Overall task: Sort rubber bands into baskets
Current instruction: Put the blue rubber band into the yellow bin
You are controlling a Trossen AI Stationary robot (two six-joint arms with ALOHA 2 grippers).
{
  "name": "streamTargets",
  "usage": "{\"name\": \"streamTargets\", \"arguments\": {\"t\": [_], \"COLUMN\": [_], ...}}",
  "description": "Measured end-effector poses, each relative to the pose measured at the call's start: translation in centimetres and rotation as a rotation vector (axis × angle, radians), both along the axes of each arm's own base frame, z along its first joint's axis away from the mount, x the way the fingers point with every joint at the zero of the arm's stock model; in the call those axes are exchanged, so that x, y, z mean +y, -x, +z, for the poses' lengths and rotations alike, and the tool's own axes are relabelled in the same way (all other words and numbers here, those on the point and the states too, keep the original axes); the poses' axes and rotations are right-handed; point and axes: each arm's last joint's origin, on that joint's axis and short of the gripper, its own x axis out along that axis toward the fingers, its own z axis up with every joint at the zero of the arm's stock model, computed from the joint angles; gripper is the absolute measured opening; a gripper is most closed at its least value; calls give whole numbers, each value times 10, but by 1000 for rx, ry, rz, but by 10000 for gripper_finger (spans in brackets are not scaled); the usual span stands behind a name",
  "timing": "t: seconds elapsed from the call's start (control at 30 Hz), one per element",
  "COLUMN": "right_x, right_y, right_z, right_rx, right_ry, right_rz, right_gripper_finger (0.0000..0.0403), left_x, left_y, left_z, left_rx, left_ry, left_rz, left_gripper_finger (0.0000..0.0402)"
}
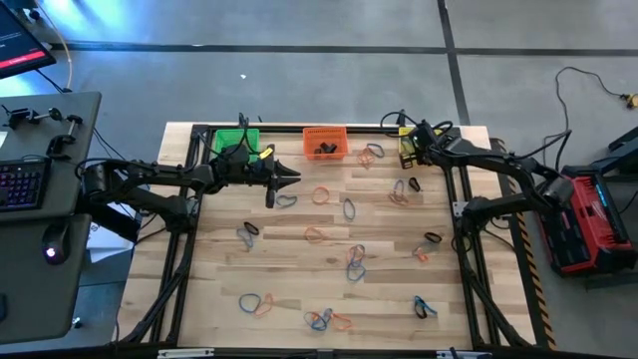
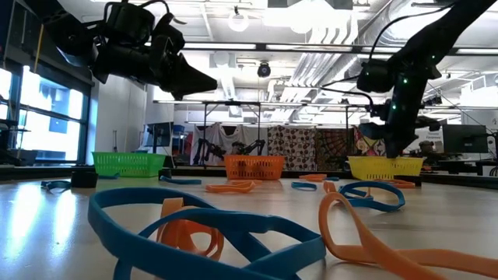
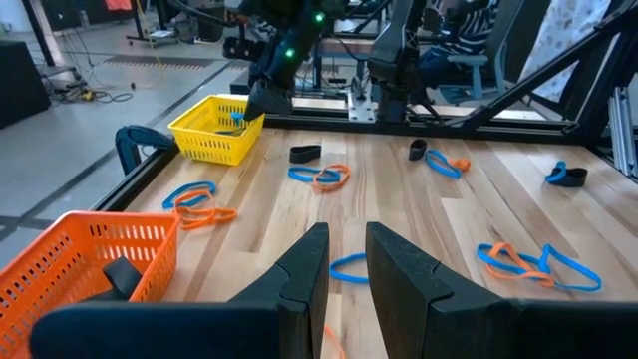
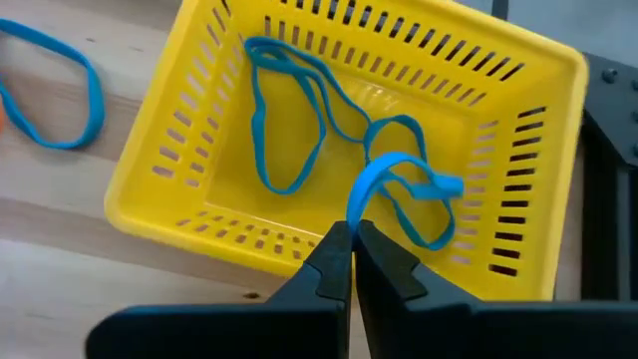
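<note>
My right gripper stands over the yellow basket at the table's far right, shut on a blue rubber band. Another blue band lies on the basket floor. My left gripper hangs above the table, in front of the green basket. It is empty, its fingers a narrow gap apart. The red-orange basket stands between the other two, with a dark band inside. Many orange, blue and dark bands lie loose on the wooden table. My right gripper pinches one end of the blue band between its two fingertips. The fingers come from above, pointing down into the yellow basket. The band curves away from the fingertips, and its other end is inside the basket, over the floor.
Black frame rails run along the table's left, right and far sides. Loose bands lie scattered over the middle and near part of the table, and one blue band lies below my left gripper. A desk with a keyboard stands to the left of the table.
</note>
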Motion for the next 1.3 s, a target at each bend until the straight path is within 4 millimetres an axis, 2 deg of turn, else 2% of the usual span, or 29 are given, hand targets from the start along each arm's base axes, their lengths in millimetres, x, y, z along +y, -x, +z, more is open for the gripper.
{"name": "streamTargets", "arguments": {"t": [1.3], "right_x": [-3], "right_y": [-5], "right_z": [2], "right_rx": [-65], "right_ry": [6], "right_rz": [74], "right_gripper_finger": [0], "left_x": [0], "left_y": [-1], "left_z": [7], "left_rx": [-74], "left_ry": [34], "left_rz": [7], "left_gripper_finger": [60]}}
